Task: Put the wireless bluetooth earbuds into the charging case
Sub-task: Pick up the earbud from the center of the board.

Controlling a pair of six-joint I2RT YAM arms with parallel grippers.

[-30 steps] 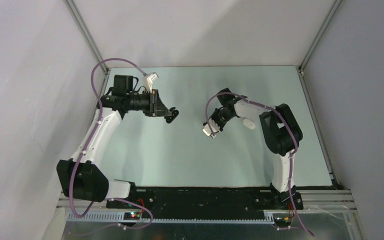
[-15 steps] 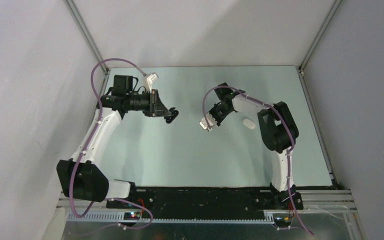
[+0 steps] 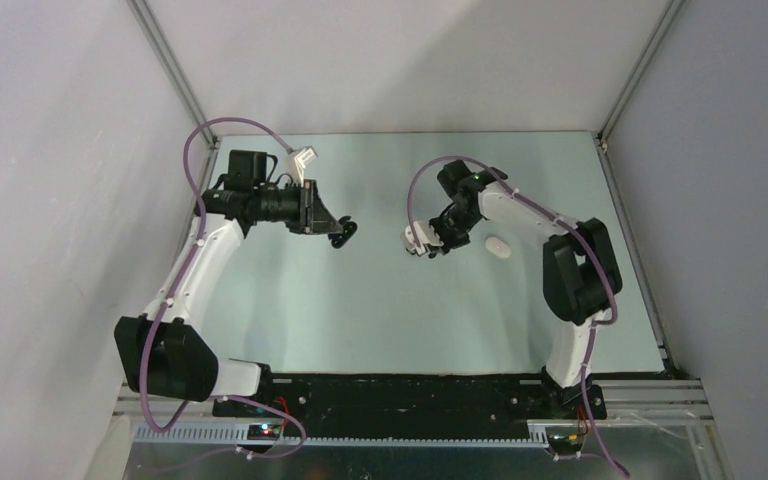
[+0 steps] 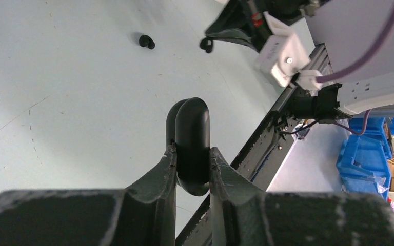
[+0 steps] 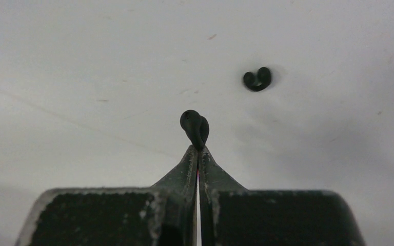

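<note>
Black earbud [image 5: 194, 125], right wrist view: pinched by lower end at tips of right gripper [image 5: 198, 149], jaws pressed together on it. Second black earbud [image 5: 257, 79] loose on table [image 5: 82, 77], beyond tips, to right.
Left wrist view: left gripper [image 4: 192, 154] clamped on black charging case [image 4: 190, 123], case edge-on between fingers. Second black earbud lies on table near right gripper tips.
Top view: left gripper with case at far left; right gripper far centre; white charging case [image 3: 500, 247] on table just right of it. Earbuds too small to make out.
</note>
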